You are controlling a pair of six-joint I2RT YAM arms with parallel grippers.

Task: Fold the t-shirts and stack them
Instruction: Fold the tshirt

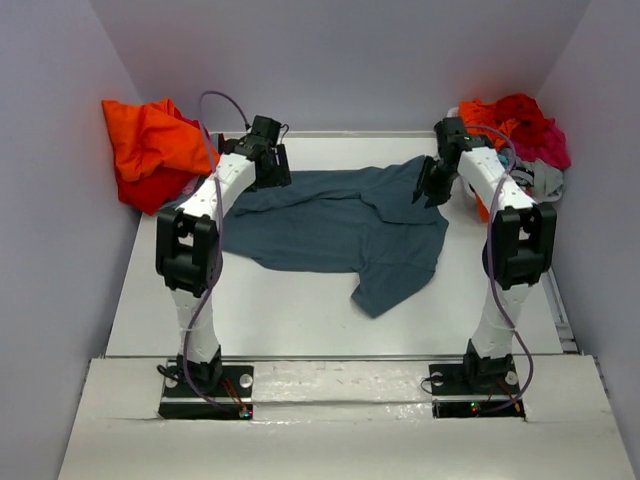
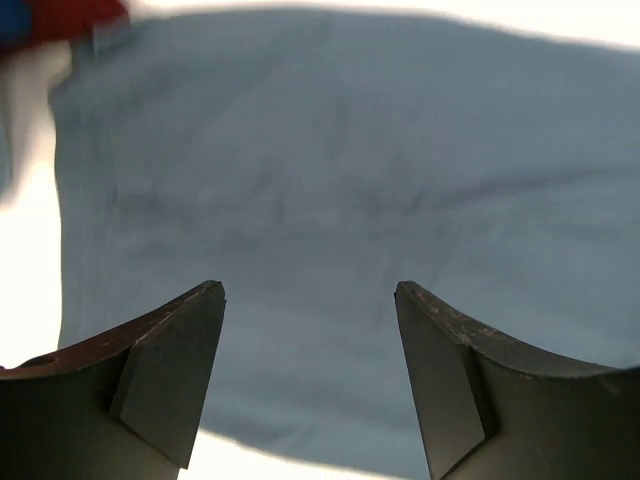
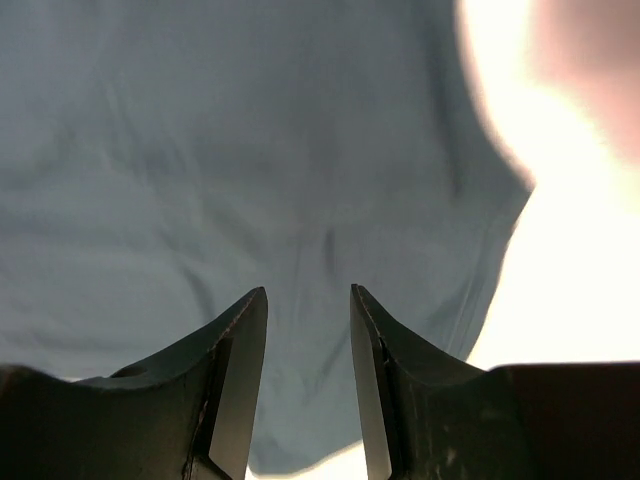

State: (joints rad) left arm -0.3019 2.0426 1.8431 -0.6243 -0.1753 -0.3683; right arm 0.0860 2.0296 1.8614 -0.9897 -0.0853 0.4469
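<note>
Flanking the slate-blue t-shirt: orange heap, mixed heap

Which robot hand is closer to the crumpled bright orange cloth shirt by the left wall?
Left. The left gripper hovers just right of the crumpled bright orange cloth shirt; the right gripper is far across the slate-blue cloth shirt.

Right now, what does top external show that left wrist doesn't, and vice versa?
Top external only: the right tool, the red-magenta shirt heap at far right, and the whole outline of the slate-blue t-shirt. Left wrist only: that the left tool stands wide open. Both: the slate-blue t-shirt under the left tool.
</note>
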